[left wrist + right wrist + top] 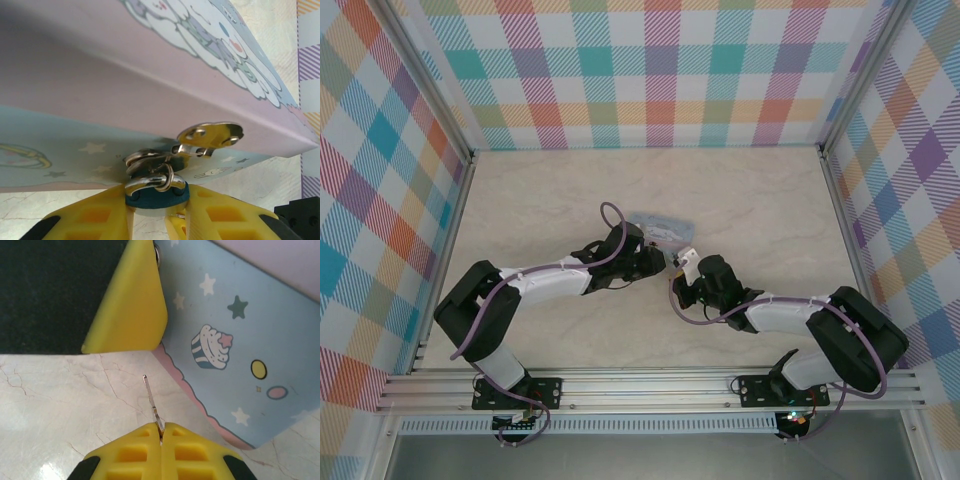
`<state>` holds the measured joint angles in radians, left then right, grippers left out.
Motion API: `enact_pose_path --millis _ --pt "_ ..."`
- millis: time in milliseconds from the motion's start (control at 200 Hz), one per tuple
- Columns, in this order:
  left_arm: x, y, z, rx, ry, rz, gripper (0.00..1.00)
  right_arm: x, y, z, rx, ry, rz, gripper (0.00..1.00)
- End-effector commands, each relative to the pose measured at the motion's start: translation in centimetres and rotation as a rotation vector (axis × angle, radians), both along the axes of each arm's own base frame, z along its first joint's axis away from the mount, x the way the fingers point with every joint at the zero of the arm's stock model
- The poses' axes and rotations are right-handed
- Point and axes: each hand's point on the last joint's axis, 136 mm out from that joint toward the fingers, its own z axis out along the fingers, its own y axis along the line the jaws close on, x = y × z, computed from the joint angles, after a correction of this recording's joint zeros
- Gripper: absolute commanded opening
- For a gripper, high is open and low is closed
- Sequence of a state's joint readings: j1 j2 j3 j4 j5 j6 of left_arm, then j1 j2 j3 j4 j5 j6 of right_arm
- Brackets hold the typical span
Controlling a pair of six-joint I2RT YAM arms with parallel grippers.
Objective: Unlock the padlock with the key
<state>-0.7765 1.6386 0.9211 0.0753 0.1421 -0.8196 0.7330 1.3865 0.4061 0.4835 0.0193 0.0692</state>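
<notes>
Pale marbled table [570, 200] inside plaid-patterned walls, with both arms meeting near its centre. A pale blue and pink tin [100, 75] lies there. Its lid carries a white cartoon character [220, 45], and its side is printed with stars and a cupcake [212, 346]. The left end effector [155, 202], with yellow fingers, is closed on the dark blue padlock [155, 196]. The padlock's metal shackle [150, 182] sits against the tin's metal hasp [210, 136]. The right end effector [161, 432] is fully closed, pinching the key [151, 400]. The key's thin silvery blade projects over the table, just beside the tin's lower edge and clear of the padlock.
</notes>
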Motion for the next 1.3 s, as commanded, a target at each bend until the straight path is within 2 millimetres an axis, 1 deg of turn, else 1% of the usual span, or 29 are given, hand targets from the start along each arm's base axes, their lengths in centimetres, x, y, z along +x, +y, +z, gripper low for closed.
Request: enact_pose_path --millis 0,200,590,835,1095,1295 --pt "0.4 -1.0 3.2 -0.087 -0.049 -0.003 0.30 0.7 0.6 1.5 0.005 -0.049 0.012 0.00" --pt "0.5 -0.9 3.0 -0.099 -0.035 0.017 0.30 1.1 0.6 2.0 0.003 -0.070 0.007 0.00" --pt "0.3 -1.0 3.1 -0.108 -0.030 0.012 0.30 1.3 1.2 2.1 0.008 -0.064 0.016 0.00" --pt "0.4 -1.1 3.2 -0.111 -0.032 0.013 0.30 1.6 1.0 1.5 -0.008 -0.053 -0.003 0.00" --pt "0.3 -1.1 3.1 -0.112 -0.028 0.012 0.31 2.0 1.2 2.0 0.010 -0.061 -0.013 0.00" --pt "0.3 -1.1 2.9 -0.110 -0.026 0.014 0.31 1.7 1.2 2.2 0.032 -0.067 -0.010 0.00"
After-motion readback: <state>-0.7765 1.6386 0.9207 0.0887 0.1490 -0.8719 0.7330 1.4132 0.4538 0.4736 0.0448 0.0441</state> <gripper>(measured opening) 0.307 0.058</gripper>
